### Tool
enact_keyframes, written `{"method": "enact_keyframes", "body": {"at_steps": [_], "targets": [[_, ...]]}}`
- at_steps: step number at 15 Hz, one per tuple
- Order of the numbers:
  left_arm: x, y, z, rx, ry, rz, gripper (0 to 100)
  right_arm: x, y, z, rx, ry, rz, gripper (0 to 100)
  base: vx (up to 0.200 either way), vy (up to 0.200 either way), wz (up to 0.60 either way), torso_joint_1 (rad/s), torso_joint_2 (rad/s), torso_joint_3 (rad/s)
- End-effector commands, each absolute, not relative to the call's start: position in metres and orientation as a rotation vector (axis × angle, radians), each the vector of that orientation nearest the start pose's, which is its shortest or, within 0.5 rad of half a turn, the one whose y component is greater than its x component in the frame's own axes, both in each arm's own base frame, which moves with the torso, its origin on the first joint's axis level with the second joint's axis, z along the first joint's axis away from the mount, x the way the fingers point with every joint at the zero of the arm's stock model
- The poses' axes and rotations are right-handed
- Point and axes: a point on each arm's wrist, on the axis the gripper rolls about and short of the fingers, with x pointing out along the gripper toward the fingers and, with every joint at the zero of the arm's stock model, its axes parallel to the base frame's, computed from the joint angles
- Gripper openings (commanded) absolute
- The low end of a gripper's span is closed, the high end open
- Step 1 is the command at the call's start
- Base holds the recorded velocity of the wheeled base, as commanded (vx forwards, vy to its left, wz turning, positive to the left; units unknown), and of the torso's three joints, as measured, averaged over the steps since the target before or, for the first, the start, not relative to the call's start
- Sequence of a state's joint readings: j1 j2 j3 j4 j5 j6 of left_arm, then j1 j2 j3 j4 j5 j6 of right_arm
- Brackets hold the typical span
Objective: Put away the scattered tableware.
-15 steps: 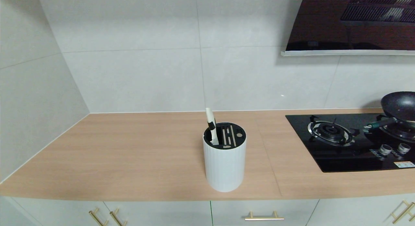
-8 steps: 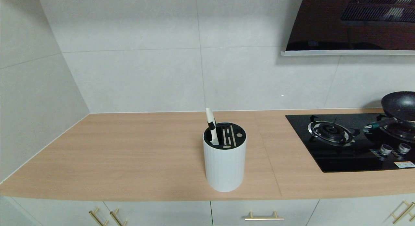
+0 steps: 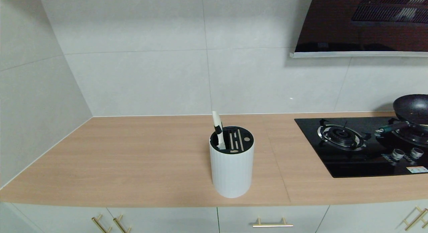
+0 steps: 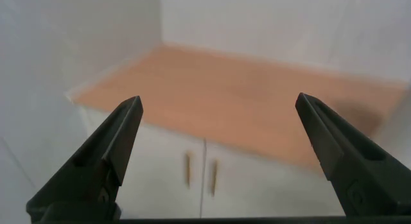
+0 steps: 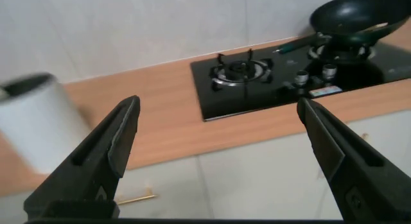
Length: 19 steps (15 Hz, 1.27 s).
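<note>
While left hand (image 4: 218,105) & right hand (image 5: 218,105) sit short of the tabletop (image 3: 133,159) edge, both are spread wide, nothing btwn fingers. White-handled utensil (image 3: 218,129) stands in a slot of white holder (image 3: 231,172), mid-tabletop, well left of stove (image 3: 361,146) w/ pan (image 3: 413,107).

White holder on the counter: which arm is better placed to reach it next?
Probably right. The right gripper, open and empty, points at the counter just beside the white holder; the left gripper, also open, points at the counter's bare end by the wall corner.
</note>
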<state>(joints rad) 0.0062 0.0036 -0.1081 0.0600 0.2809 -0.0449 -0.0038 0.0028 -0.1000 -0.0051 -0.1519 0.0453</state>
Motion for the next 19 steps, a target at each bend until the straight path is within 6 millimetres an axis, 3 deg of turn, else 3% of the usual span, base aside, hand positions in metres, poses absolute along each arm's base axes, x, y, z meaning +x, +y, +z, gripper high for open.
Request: {"method": "enact_keyframes", "body": {"at_steps": [1, 4, 9, 12, 19], "targets": [[-0.0258, 0.005, 0.0821, -0.053, -0.018, 0.233, 100, -0.0231, -0.0024, 0.0808, -0.009, -0.051, -0.117, 100, 0.0, 0.0, 0.0, 0.0, 0.0, 0.0], [-0.0247, 0.0027, 0.0808, -0.055, -0.019, 0.128, 100, -0.0229, 0.0001, 0.0745, -0.017, 0.017, -0.006, 100, 0.0, 0.0, 0.0, 0.0, 0.0, 0.0], [-0.0242, 0.0009, 0.0798, -0.054, -0.012, 0.044, 100, -0.0227, 0.0001, 0.0754, -0.005, 0.003, 0.0, 100, 0.0, 0.0, 0.0, 0.0, 0.0, 0.0], [-0.0229, -0.0006, 0.0753, 0.115, 0.003, -0.023, 100, -0.0226, 0.0002, 0.0754, -0.003, 0.005, 0.002, 100, 0.0, 0.0, 0.0, 0.0, 0.0, 0.0], [-0.0227, -0.0006, 0.0749, 0.066, 0.007, -0.032, 100, -0.0227, 0.0002, 0.0754, 0.002, 0.003, 0.002, 100, 0.0, 0.0, 0.0, 0.0, 0.0, 0.0]]}}
